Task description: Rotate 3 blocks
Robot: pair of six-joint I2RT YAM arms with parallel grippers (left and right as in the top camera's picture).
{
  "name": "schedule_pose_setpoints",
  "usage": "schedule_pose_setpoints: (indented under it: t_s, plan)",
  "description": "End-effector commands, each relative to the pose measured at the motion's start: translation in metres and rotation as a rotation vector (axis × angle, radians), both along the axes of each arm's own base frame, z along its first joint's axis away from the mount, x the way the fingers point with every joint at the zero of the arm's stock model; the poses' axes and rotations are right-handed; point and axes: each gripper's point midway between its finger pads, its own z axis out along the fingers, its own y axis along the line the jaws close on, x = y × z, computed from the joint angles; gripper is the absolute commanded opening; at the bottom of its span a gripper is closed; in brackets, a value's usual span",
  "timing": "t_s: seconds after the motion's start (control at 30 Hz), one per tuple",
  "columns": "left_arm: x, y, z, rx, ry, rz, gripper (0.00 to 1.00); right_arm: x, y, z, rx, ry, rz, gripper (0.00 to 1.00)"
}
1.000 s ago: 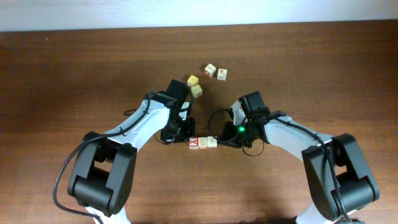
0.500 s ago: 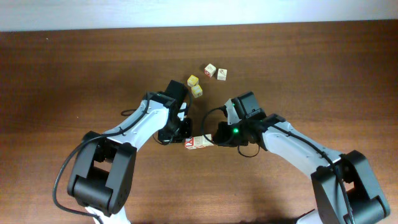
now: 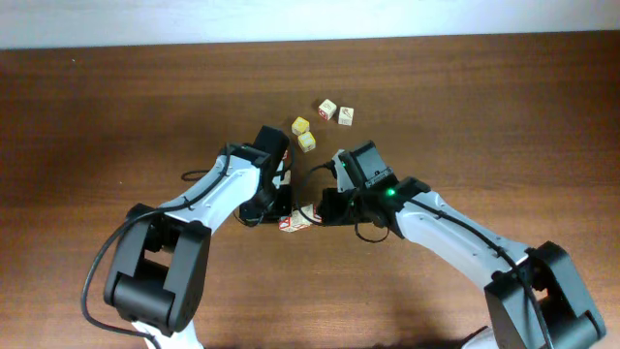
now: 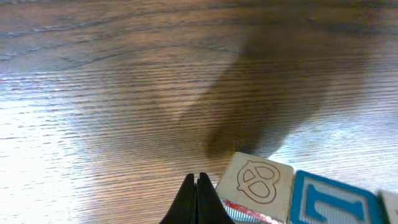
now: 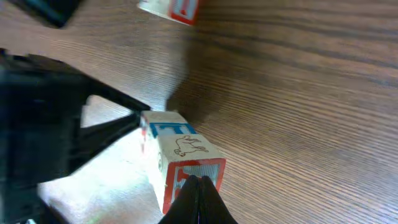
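The three blocks [image 3: 301,219] lie touching in a slanted row on the wooden table [image 3: 504,107]. The left gripper [image 4: 198,185], closed and empty, sits just beside the row's pretzel-printed end. The right gripper [image 5: 198,186], also closed and empty, meets a red-framed face at the opposite end. Yellow cubes [image 3: 307,142] and cream cubes [image 3: 328,108] sit near the row, toward the table's far edge.

Overhead: fixed high, facing down at an angle. Much of the table [image 3: 116,107] and both arms are in frame, everything small.

Left wrist: low and very near the wood, looking past the left gripper [image 4: 198,186] (tips pressed together) at one end of the row of blocks [image 4: 292,193].

Right wrist: also near, tilted down, sighting over the right gripper [image 5: 198,186] along the same row from its opposite end.

All three views share that row.
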Motion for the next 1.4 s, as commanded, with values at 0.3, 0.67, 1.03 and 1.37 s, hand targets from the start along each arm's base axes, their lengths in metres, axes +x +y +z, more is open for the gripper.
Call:
schedule_pose_setpoints:
  t_s: [0.3,0.67,1.03,1.37]
  plan:
    - [-0.008,-0.03,0.003,-0.13,0.04,-0.024,0.0,-0.018,0.03,0.015,0.065,0.01,0.083,0.04]
    - [0.036,0.033,0.009,-0.137,-0.014,0.148,0.0,-0.02,0.03,0.011,0.025,-0.001,0.066,0.04]
    - [0.088,0.058,0.046,-0.143,-0.164,0.182,0.0,-0.003,0.042,0.05,0.074,-0.088,0.086,0.13]
    - [0.134,0.104,0.169,-0.047,-0.441,0.209,0.0,0.024,0.013,0.169,0.097,-0.319,0.094,0.22]
